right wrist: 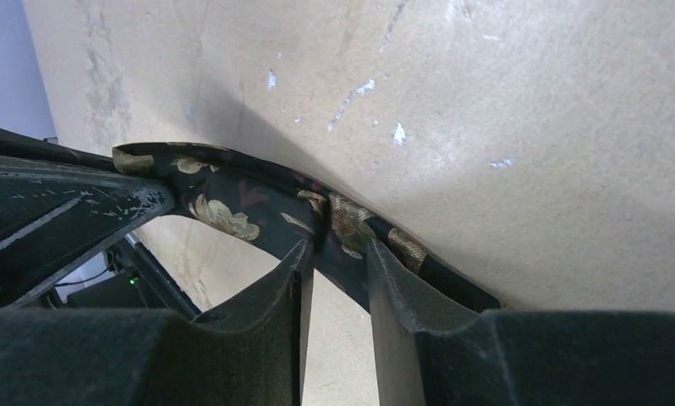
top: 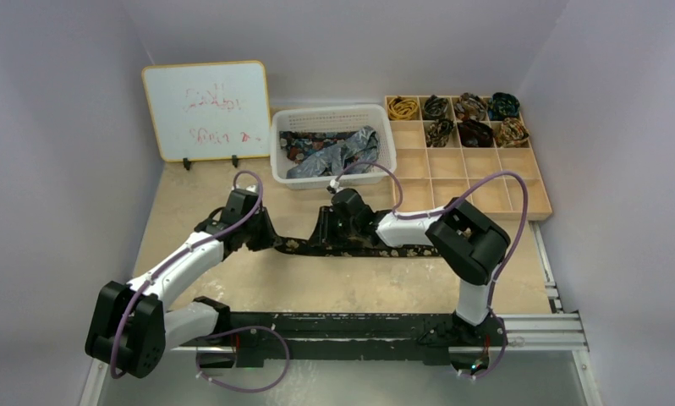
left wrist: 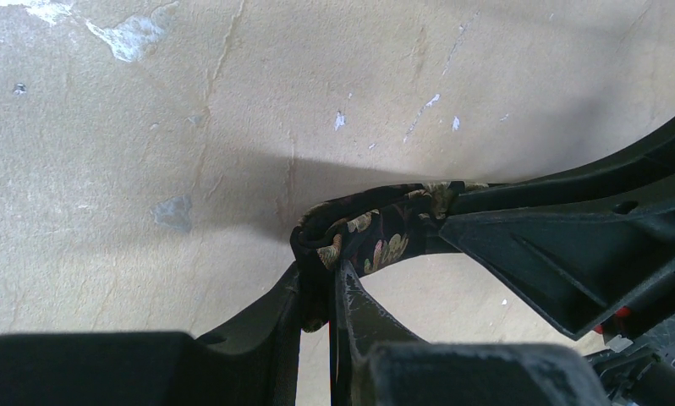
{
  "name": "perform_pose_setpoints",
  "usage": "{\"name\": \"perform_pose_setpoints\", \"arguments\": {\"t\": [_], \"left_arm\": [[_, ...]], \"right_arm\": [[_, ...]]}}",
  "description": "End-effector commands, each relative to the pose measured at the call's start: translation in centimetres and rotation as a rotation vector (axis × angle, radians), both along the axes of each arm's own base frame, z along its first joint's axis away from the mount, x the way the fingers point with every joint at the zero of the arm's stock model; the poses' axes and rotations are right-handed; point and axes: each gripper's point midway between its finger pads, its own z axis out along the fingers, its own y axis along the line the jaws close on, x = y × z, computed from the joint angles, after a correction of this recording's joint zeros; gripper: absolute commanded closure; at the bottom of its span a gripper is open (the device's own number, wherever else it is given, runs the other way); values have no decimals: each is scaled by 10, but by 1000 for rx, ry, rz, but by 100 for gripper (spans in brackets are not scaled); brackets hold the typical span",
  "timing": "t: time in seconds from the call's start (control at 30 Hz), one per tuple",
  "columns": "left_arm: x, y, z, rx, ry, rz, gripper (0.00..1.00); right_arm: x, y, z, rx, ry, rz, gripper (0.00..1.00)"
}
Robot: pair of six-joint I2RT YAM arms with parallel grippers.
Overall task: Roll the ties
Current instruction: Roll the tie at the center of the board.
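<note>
One loose tie point(top: 307, 247), seven rolled ties point(top: 475, 131) in one tray point(top: 540, 208). The left gripper point(left wrist: 321, 272) clamps the loose tie. I cannot tell whether the right gripper point(right wrist: 334, 254) holds it.

Black tie point(top: 351, 248) with gold-brown floral motifs; mottled beige worktop point(top: 317, 283); white basket point(top: 277, 148); grey-blue and dark patterned ties point(top: 334, 152) inside; purple cables point(top: 496, 174).

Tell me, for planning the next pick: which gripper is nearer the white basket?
Right. The right gripper sits just in front of the white basket, by its near wall; the left gripper is out past its near-left corner, farther off.
</note>
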Motion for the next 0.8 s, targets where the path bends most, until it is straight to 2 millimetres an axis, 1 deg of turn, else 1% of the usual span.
{"name": "perform_pose_setpoints", "arguments": {"t": [0.0, 0.07, 0.17, 0.3, 0.4, 0.5, 0.57, 0.63, 0.7, 0.77], "left_arm": [[11, 0, 11, 16, -41, -1, 100], [11, 1, 11, 23, -38, 1, 100], [12, 1, 12, 24, -44, 3, 100], [13, 1, 11, 21, -42, 4, 100], [13, 0, 11, 20, -41, 4, 100], [13, 2, 12, 29, -42, 8, 100], [13, 2, 13, 31, -45, 6, 100], [14, 3, 16, 31, -50, 7, 100], [14, 3, 18, 32, -54, 8, 100], [15, 1, 23, 23, -65, -1, 100]], "right_arm": [[8, 15, 15, 25, -52, 32, 68], [12, 15, 21, 23, -65, 18, 68], [11, 14, 28, 27, -76, 16, 68], [6, 18, 27, 23, -80, 31, 71], [0, 26, 23, 26, -68, 62, 73], [-1, 30, 15, 8, -58, 67, 75], [2, 29, 8, -15, -56, 51, 79], [4, 23, -1, -55, -52, 30, 82], [1, 18, -8, -79, -37, 31, 85], [1, 17, -9, -85, -41, 34, 85]]}}
